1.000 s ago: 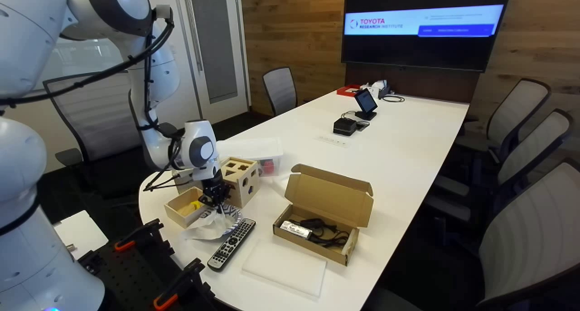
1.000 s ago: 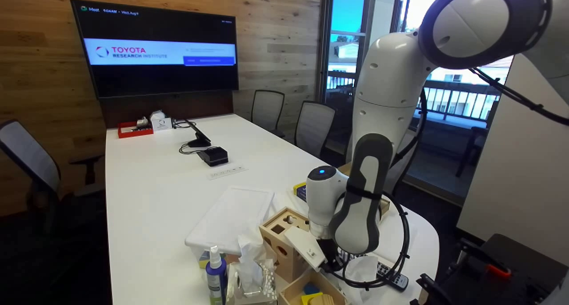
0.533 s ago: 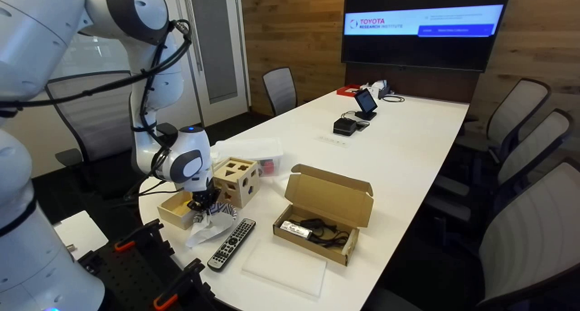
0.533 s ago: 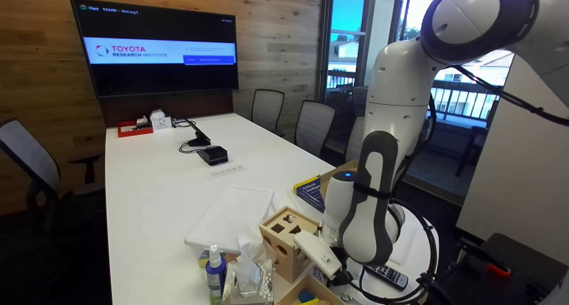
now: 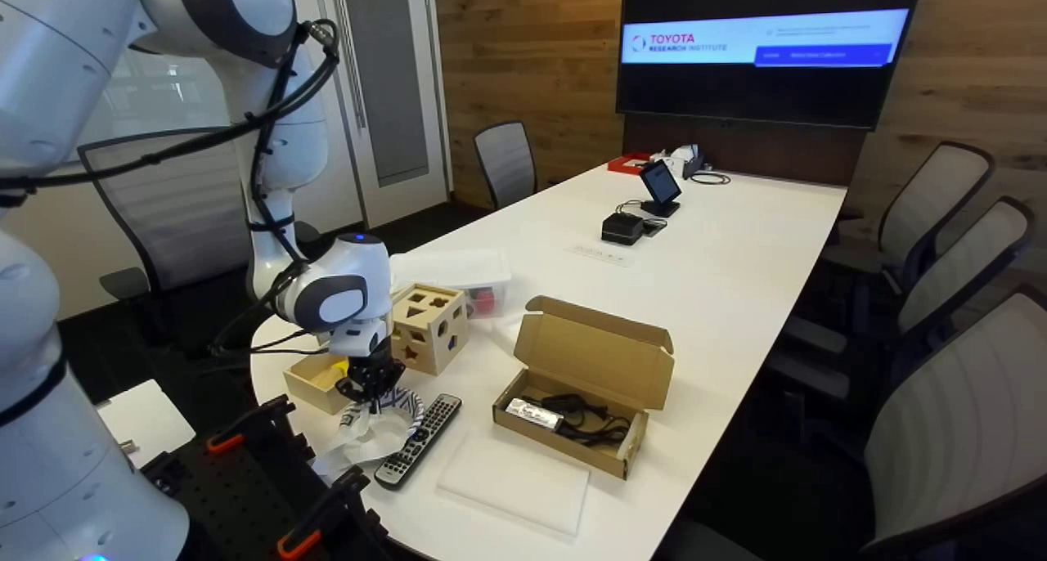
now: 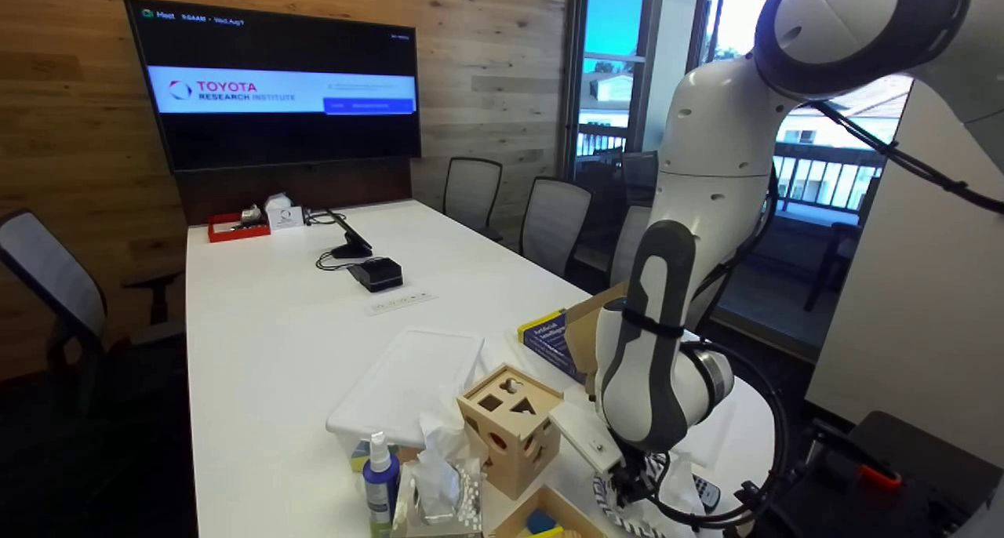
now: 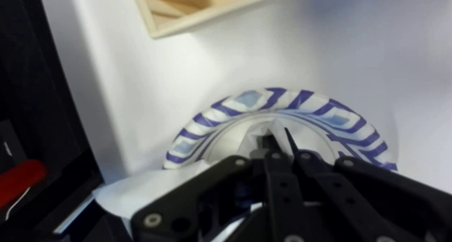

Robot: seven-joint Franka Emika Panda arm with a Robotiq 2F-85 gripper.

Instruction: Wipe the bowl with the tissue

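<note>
Gripping the tissue (image 7: pixel 152 186) in the hand (image 7: pixel 279 139), pinching 1 gathered tuft tightly over the bowl (image 7: pixel 298 100). Holding the paper low, within the rim, presumably for pressing it against the inner surface; not showing clearly whether touching the bottom. Leaving soft paper around the fingertips, likely for sparing the bowl from hard contact. Supporting the bowl on the table (image 5: pixel 695 316), just beside the remote (image 5: pixel 419 442) and apart from the wooden tray (image 5: pixel 311 393), probably giving room for sweeping. Using 1 hand alone and applying no clamp to the bowl, so possibly risking a slide under side force.

Running the tissue's long axis slantwise from the pinched tuft, across the bowl, over the rim and on toward the table edge. Pointing the loose end toward the orange clip (image 7: pixel 21 182), spreading it wide there, perhaps overhanging the edge. Facing the bowl's mouth upward; having no long axis, being round. Apparently performing the wiping step, not yet revealing any finished result.
</note>
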